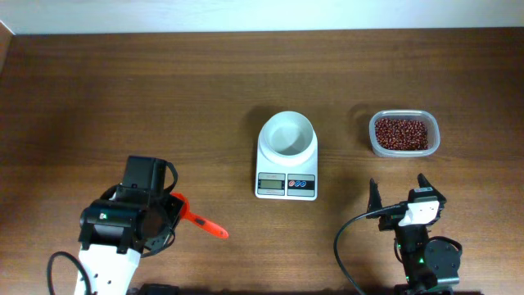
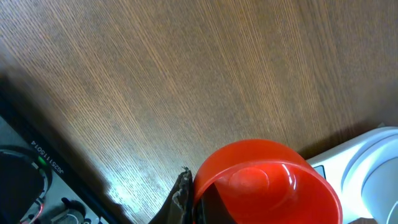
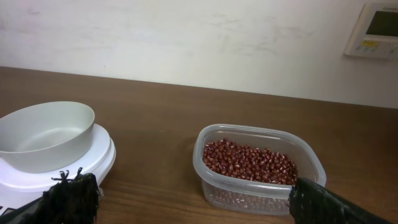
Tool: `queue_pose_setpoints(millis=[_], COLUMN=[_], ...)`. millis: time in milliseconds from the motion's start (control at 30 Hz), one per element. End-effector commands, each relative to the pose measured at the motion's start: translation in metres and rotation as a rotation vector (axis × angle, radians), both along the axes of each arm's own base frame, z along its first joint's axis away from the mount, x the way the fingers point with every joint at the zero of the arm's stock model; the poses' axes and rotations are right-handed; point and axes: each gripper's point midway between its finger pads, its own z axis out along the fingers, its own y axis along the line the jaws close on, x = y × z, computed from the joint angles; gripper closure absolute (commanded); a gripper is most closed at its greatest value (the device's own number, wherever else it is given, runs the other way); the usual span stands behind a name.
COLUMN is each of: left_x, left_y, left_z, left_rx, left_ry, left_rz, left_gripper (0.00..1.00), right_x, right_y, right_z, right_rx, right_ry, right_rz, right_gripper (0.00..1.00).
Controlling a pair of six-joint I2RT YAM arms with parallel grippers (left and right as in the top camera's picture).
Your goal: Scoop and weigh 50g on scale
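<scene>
Two things worry me, says Ana. Lower left of the overhead frame, the left hand (image 1: 168, 211) is clamped on the red scoop (image 1: 203, 221), which looks empty in the left wrist view. The tub (image 1: 404, 133) of red beans (image 3: 249, 163) sits at the upper right, well apart from it.

So the reach is the trouble? asks Ben.

Yes. The scale (image 1: 286, 174) stands in the middle of the frame with the white bowl (image 1: 286, 135) on its platform, between scoop and tub. An arm crossing low could, I think, clip the bowl's rim, push it off centre or nudge the scale, and then the reading means little.

And the second?

The tub itself. It looks light, and nothing holds it. The right hand (image 1: 399, 193), lower right, has its fingers spread wide and grips nothing; it is near the tub but not touching. If the scoop digs in at a shallow angle, the tub may skid across the counter (image 1: 123, 98) or tip.

Spills on the way back?

Likely if the scoop is heaped or tilts. Beans landing on the scale beside the bowl would be weighed too. Overshooting the target is also easy, and the display (image 1: 271, 184) is too small here for me to read.
</scene>
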Motion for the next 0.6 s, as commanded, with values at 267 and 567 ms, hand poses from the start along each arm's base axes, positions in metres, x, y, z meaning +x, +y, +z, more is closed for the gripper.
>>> queue_pose_setpoints(millis=[267,567], left_x=[-0.005,-0.003], left_y=[-0.004,-0.024], left_z=[0.004,0.005], left_rx=[-0.045,-0.047], left_ry=[0.007,-0.010], left_rz=[0.085,-0.022], left_gripper=[1.00,1.00], right_x=[0.000,0.000], right_y=[0.001,0.001], right_z=[-0.002,-0.002], right_rx=[-0.006,-0.005], right_ry=[-0.001,-0.001], right_rz=[0.002,0.002], right_gripper=[0.01,0.01])
